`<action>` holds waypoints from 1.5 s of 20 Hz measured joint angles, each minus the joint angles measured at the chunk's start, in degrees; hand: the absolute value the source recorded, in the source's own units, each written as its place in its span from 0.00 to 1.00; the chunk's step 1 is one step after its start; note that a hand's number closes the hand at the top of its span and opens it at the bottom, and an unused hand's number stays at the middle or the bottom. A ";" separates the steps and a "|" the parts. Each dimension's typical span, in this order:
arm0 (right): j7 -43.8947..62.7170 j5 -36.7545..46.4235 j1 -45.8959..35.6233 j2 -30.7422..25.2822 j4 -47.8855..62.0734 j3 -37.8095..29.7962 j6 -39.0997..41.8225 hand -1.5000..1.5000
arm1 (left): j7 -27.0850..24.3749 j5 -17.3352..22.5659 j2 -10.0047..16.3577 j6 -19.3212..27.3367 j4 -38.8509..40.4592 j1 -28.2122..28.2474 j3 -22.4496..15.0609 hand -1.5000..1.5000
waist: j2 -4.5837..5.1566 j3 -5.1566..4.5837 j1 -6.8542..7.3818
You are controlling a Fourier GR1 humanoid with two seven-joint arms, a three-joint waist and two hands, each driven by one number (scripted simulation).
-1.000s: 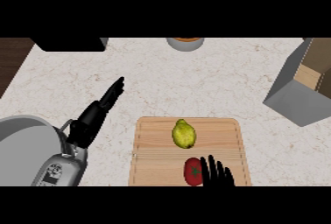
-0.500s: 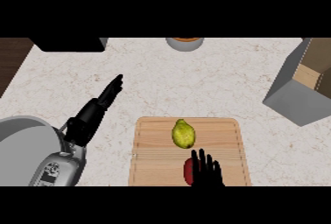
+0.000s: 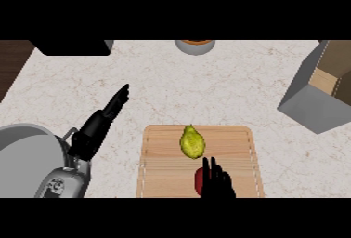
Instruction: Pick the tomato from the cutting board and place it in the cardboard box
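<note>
In the head view, the tomato [image 3: 197,181] sits on the cutting board [image 3: 161,158], close to the board's 6 o'clock edge. We see only a red strip of it, running from 12 to 6. The rest is hidden under the right hand [image 3: 218,182], so we cannot judge its full shape.

That hand comes in from the lower edge with its fingers straight, close together and pointing to 12. It lies over the tomato's 3 o'clock side and is not curled round it. From the palm, the visible part of the tomato lies toward 9.

A yellow-green fruit [image 3: 192,142] stands just beyond the fingertips at about 11, its long axis running 12 to 6.

The cardboard box [image 3: 312,107] is well away from the hand, at about 1 to 2 o'clock, off the board.

The left hand [image 3: 106,116] is left of the board, holding nothing, its straight fingers pointing to 1.

We judge the right hand to be the nearer one. Its fingers need to close round the tomato before any lift toward the box.
</note>
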 measured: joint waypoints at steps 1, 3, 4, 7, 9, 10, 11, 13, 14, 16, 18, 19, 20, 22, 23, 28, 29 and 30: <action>-0.48 -0.23 0.21 -0.16 -0.20 -0.30 -0.30 1.00 | 0.79 -0.27 -0.39 0.14 -0.04 -0.72 0.14 0.50 | -0.12 -0.04 -0.01; -0.13 0.40 -0.11 -0.24 0.36 0.45 0.03 1.00 | 0.16 -0.33 -0.29 -0.65 0.40 -0.57 0.74 0.50 | -0.32 -0.24 -0.11; -0.43 0.67 -0.17 -0.34 0.59 0.50 -0.05 1.00 | 0.76 0.35 0.08 -1.43 -0.39 -0.30 1.31 0.50 | -0.45 -0.30 -0.09; 0.11 1.80 -0.82 -0.34 1.61 1.29 -0.83 1.00 | 1.07 -0.03 -0.76 -1.20 0.06 -1.22 1.73 0.50 | -0.64 -0.55 -0.25; 0.12 2.60 -1.31 -0.21 2.11 1.12 -0.81 1.00 | 0.84 -0.76 -1.18 -1.06 -0.26 -0.61 1.26 0.50 | -0.64 -0.59 -0.28; -2.74 1.39 -1.50 -2.55 0.56 1.35 -0.27 1.00 | 0.72 -0.67 -0.96 -1.27 -0.29 -0.70 1.48 0.50 | -0.53 -0.37 -0.15; -6.51 0.13 -1.64 -5.44 -0.90 1.96 -0.02 1.00 | 0.63 -0.64 -0.96 -1.28 -0.18 -0.69 1.56 0.50 | -0.43 -0.23 0.05; -14.16 -1.64 -2.63 -11.29 -3.31 3.63 0.86 1.00 | 0.67 -0.62 -1.08 -1.45 -0.02 -1.13 1.39 0.50 | -0.21 0.00 0.80; -17.65 -2.14 -3.16 -13.96 -4.30 4.62 1.25 1.00 | 0.71 -0.62 -1.17 -1.49 0.05 -1.29 1.27 0.50 | -0.13 0.06 1.38; -24.19 -2.54 -4.38 -18.82 -6.05 6.63 1.48 1.00 | 0.70 -0.57 -1.44 -1.77 0.19 -1.51 0.82 0.50 | -0.02 0.20 2.48; -30.65 -2.95 -5.60 -23.63 -7.58 7.96 0.64 1.00 | 0.79 -0.52 -1.56 -1.96 0.27 -1.77 0.61 0.50 | 0.09 0.43 3.12; -33.74 -3.24 -6.21 -26.06 -8.39 8.18 -0.12 1.00 | 0.83 -0.51 -1.48 -2.06 0.32 -1.89 0.62 0.50 | 0.13 0.53 3.26; -36.84 -3.59 -6.79 -28.52 -9.33 8.23 -1.12 1.00 | 0.82 -0.49 -1.63 -2.08 0.35 -1.85 0.49 0.50 | 0.14 0.58 3.26; -42.76 -4.30 -8.02 -33.36 -11.14 7.56 -3.85 1.00 | 0.73 -0.48 -1.72 -2.14 0.43 -1.78 0.37 0.50 | 0.12 0.68 2.99; -45.51 -4.83 -8.55 -35.71 -12.06 6.92 -5.34 1.00 | 0.70 -0.52 -1.71 -2.07 0.52 -1.71 0.42 0.50 | 0.14 0.71 2.75; -58.52 -10.14 -9.45 -46.24 -16.06 2.94 -13.15 1.00 | 0.73 -0.44 -1.83 -1.67 0.51 -1.59 0.81 0.50 | 0.32 0.83 1.21; -60.91 -11.55 -9.33 -48.10 -16.77 2.16 -14.56 1.00 | 0.61 -0.43 -1.69 -1.65 0.52 -1.48 0.98 0.50 | 0.36 0.84 0.89; -63.22 -13.14 -9.14 -49.85 -17.31 1.34 -15.92 1.00 | 0.57 -0.48 -1.55 -1.57 0.48 -1.42 1.15 0.50 | 0.42 0.86 0.63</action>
